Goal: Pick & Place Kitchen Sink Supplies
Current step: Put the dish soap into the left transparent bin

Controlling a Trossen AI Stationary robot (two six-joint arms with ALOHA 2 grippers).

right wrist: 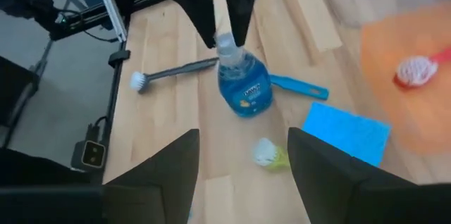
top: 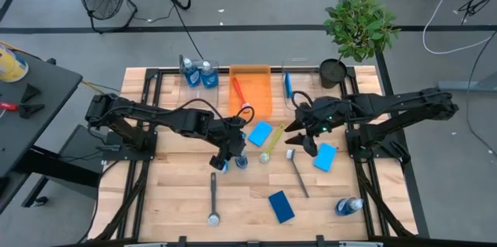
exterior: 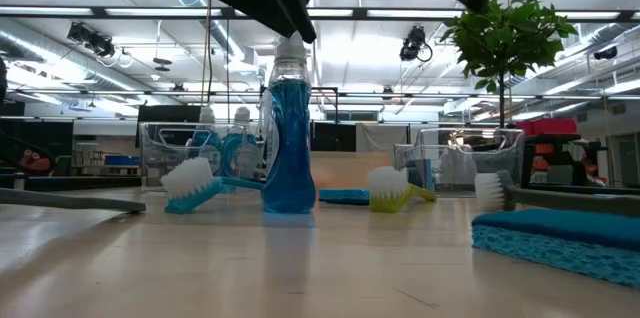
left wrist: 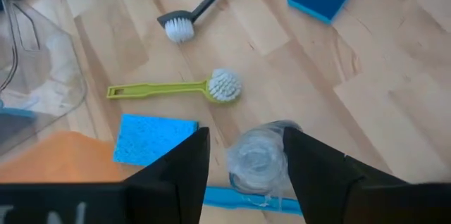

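A clear bottle with blue contents (exterior: 290,148) stands upright on its base on the table, also visible in the right wrist view as the bottle (right wrist: 243,86). My left gripper (left wrist: 246,134) is open just above it, one finger on each side of the cap (left wrist: 257,159); I see no touch. My right gripper (right wrist: 243,136) is open and empty, hovering (top: 297,134) between two blue sponges (top: 260,133) (top: 324,156). A yellow-green brush (top: 270,144) and a blue brush (exterior: 200,183) lie beside the bottle.
An orange bin (top: 250,88) holds a red brush; a clear bin (top: 299,84) stands beside it. Two bottles (top: 198,74) stand at the far edge, one stands near the right (top: 349,206). Dark grey brushes (top: 213,196) (top: 299,173), a third sponge (top: 281,206) and a potted plant (top: 357,29).
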